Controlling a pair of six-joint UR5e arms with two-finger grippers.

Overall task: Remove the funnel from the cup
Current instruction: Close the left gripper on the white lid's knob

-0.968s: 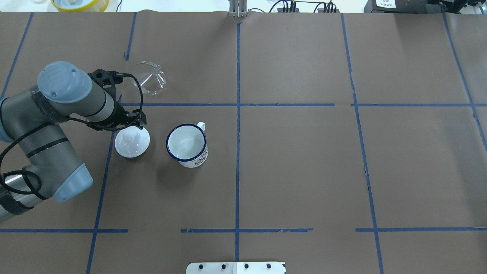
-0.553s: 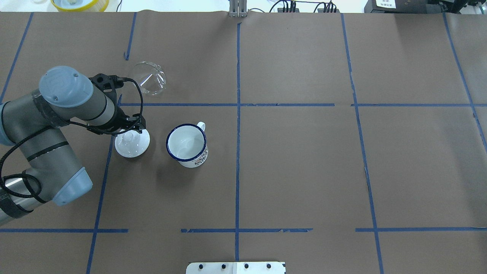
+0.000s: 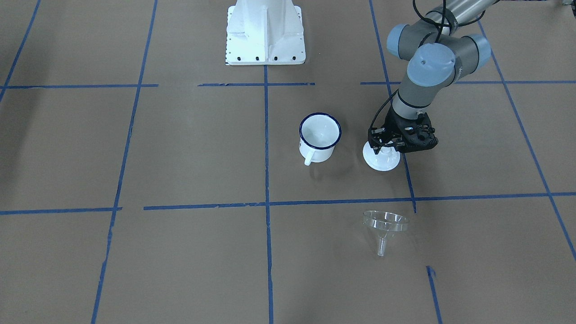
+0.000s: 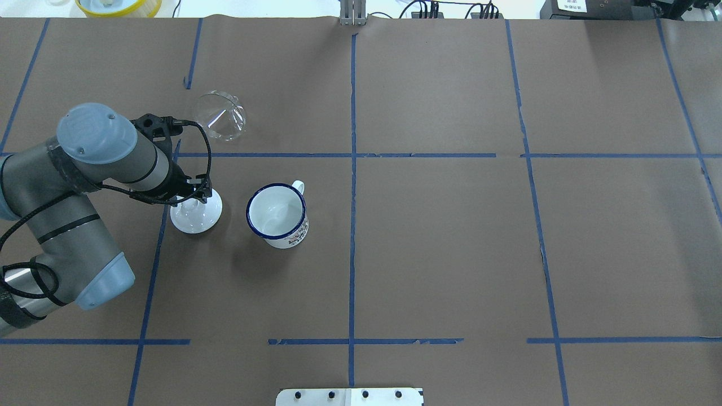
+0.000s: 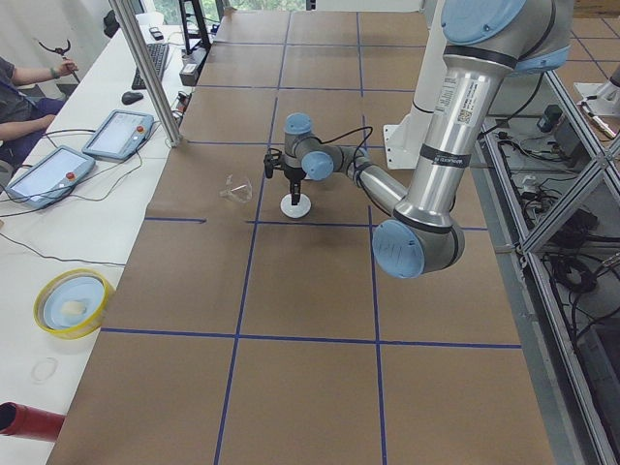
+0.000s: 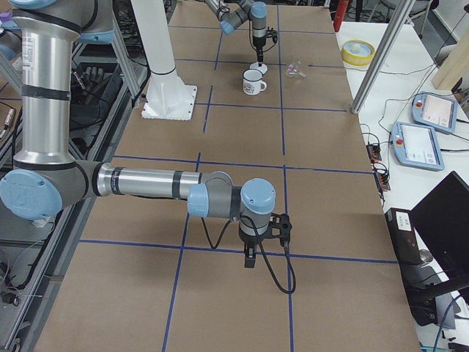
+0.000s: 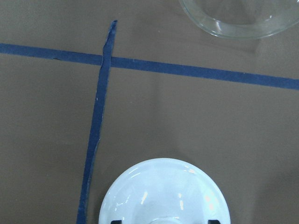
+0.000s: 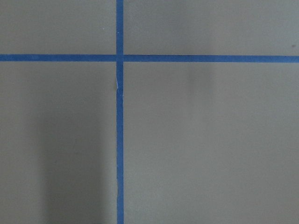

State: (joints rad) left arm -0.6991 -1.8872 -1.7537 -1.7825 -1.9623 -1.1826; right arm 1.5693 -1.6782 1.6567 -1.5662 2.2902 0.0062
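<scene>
- Brown paper table (image 4: 451, 254), marked into squares by blue tape lines (image 4: 352, 254); it carries every item below.
- Left arm (image 4: 101, 146): reaches in over the near left part of the table, wrist pointing straight down above the lid.
- Right arm (image 6: 146, 182): parked low, well apart from the cup and funnel. Its wrist view shows only paper and tape.
- Cup (image 4: 276, 214): white with a dark blue rim, upright and empty, its handle turned away from the robot. It stands near the lid without touching it.
- Funnel (image 4: 221, 115): clear, lying on its side on the paper, across a tape line from the lid and well apart from the cup. It is already out of the cup, but the task itself does not look done yet.
- Lid (image 4: 197, 217): round and white, flat on the table just beside a tape line.
- Left gripper (image 3: 386, 149): partly open, with a finger on either side of the lid's knob (image 7: 163, 219) and nothing clamped.
- Right gripper (image 6: 250, 257): seen only from the side, so I cannot tell whether it is spread or closed.
- Step in hand, as a judgement: taking the lid by its knob.
  - Centre the knob between the fingers before closing.
  - Close gently, as glazed white ware is likely slippery.
  - Lift straight up, to avoid dragging the lid towards the cup.
</scene>
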